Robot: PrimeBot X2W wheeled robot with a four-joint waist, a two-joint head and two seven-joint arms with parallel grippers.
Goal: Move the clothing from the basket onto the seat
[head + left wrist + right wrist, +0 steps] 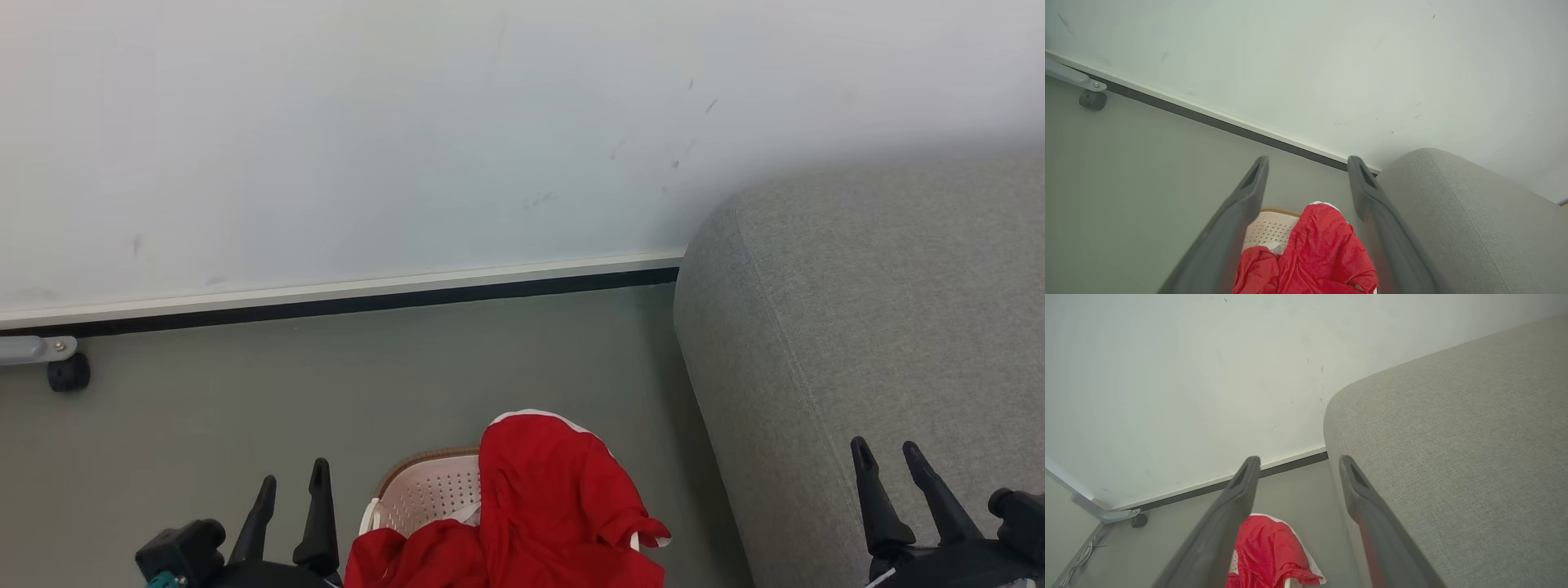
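Where the head view looks down, the clothing (547,498), a bright red soft garment with thin white trim, lies bunched up in the basket (429,490). The basket is a cream-white plastic tub with little round holes in its wall and a brown woven-look rim. One red fold hangs over its right edge. The basket stands on the smooth grey-green floor (326,384), near the seat (882,310), a big grey sofa of rough woven cloth with a rounded corner and a stitched seam. The left tool (292,478) is just beside the basket, its two long dark pointed fingers spread apart with nothing between them. The right tool (884,449) shows in front of the seat's grey cloth, fingers apart and empty too. A plain pale wall (408,122) with a few small dark marks rises behind. A small black wheel (68,373) sits on the floor at the far left.

In the left wrist view, the left tool (1308,163) is spread wide and holds nothing. Lower down between its fingers, the crumpled clothing (1323,253) lies in the basket (1271,228), whose holed wall and brown rim peek out. The rounded seat (1474,220) is on the right.

In the right wrist view, the right tool (1298,461) is spread wide and empty. The clothing (1267,547) with its white edge shows beside one finger. The seat (1453,457) is behind the other.
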